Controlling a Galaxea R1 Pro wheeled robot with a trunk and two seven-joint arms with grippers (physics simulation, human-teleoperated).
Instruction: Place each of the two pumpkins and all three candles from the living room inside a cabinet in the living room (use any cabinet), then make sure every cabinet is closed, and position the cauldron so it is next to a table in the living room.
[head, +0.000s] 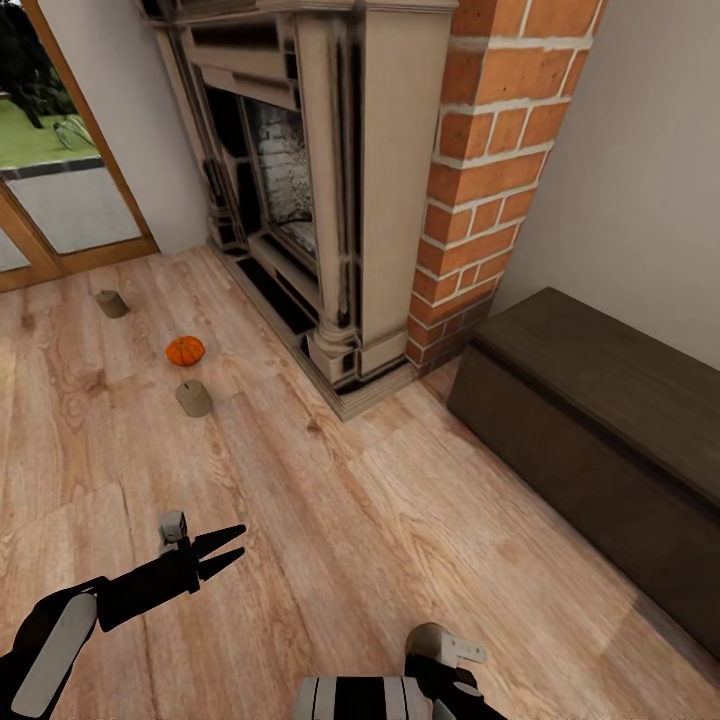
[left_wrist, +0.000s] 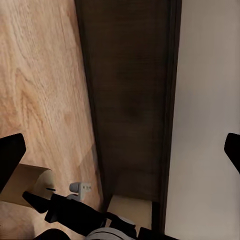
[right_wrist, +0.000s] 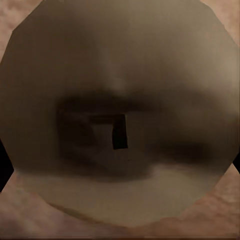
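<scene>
The left arm reaches forward low over the wooden floor (head: 330, 520), its left gripper (head: 225, 550) with fingers spread apart and holding nothing. The right arm is bent close under the head camera, and the right gripper (head: 440, 650) is clamped on a candle (right_wrist: 120, 115) whose tan end sits right before the right wrist camera. Well ahead of the left gripper, a pumpkin (head: 185, 350) lies on the floor between two more candles, one near (head: 193, 398) and one far (head: 111, 303), near the fireplace (head: 320, 200). The cabinet (head: 600, 440) stands shut along the wall, to the right of both arms
</scene>
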